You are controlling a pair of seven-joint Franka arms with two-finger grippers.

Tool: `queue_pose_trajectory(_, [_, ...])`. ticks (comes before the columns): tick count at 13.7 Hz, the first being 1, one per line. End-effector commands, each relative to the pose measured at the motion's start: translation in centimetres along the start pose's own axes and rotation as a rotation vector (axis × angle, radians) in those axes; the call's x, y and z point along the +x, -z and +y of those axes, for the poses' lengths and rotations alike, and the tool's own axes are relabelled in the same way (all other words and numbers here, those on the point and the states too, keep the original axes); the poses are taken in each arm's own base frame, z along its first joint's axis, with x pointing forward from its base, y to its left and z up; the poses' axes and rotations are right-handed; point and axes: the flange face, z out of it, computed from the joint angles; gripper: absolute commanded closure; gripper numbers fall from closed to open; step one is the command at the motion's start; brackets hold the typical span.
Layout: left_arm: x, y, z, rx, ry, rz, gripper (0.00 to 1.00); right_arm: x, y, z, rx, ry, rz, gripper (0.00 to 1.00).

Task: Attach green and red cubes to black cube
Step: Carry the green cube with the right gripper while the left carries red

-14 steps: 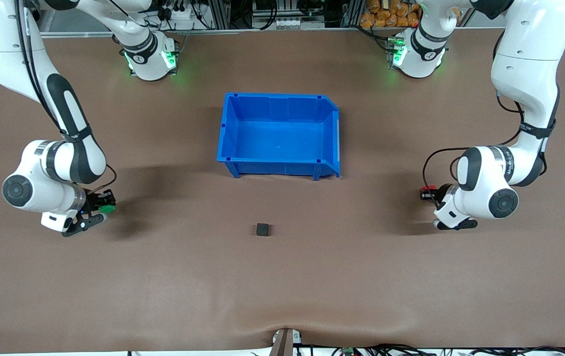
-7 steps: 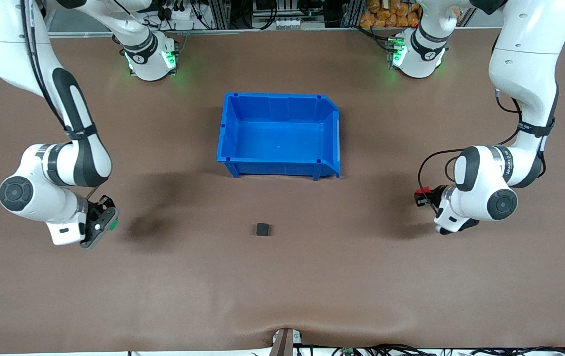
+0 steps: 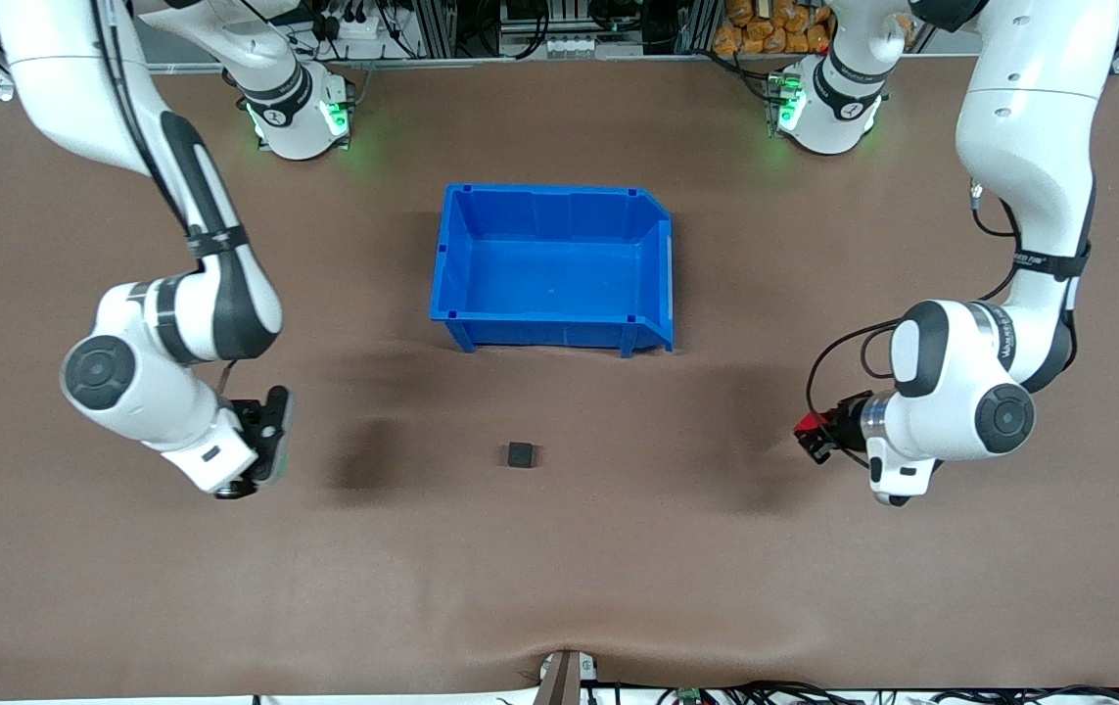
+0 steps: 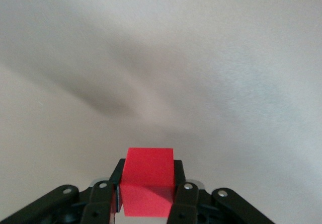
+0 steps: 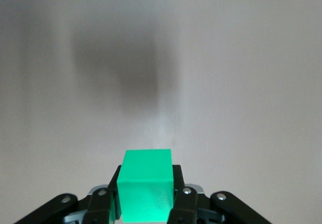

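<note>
The black cube lies on the brown table, nearer to the front camera than the blue bin. My left gripper is shut on the red cube and holds it over bare table toward the left arm's end. In the left wrist view the red cube sits between the black fingers. My right gripper is over bare table toward the right arm's end. In the right wrist view it is shut on the green cube. In the front view the gripper hides the green cube.
The blue bin stands open and empty in the middle of the table, farther from the front camera than the black cube. Brown table mat lies between each gripper and the black cube.
Both arms have swung in toward the black cube with their cubes still held. The right gripper has turned and moved farther; the left gripper has shifted a little and lower in the view.
</note>
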Motion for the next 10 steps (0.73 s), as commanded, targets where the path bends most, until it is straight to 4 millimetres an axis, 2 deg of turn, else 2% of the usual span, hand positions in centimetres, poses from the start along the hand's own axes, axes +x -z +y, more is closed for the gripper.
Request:
queue_pose_trajectory(1, [-1.0, -0.6, 3.0, -0.033, 0.171, -0.039, 1.00, 4.5, -0.7, 1.0, -0.005, 0.109, 0.001, 1.00])
queue_pose_trajectory(2, [-1.0, -1.0, 3.6, -0.039, 0.233, -0.046, 1.00, 6.4, -0.8, 0.8, -0.007, 0.132, 0.004, 1.00])
queue_pose_trajectory(4, [-2.9, -1.9, 6.3, -0.071, 0.319, -0.085, 1.00, 10.9, -1.0, -0.2, -0.001, 0.158, 0.009, 1.00])
queue_pose_trajectory(7, [-5.5, -3.2, 9.1, -0.103, 0.375, -0.073, 1.00, 14.0, -1.3, -1.1, 0.062, -0.017, -0.023, 1.00])
queue_pose_trajectory(10, [-6.1, -4.0, 9.7, -0.116, 0.392, -0.068, 1.00, 17.9, -2.3, -1.8, 0.103, -0.188, -0.058, 1.00])
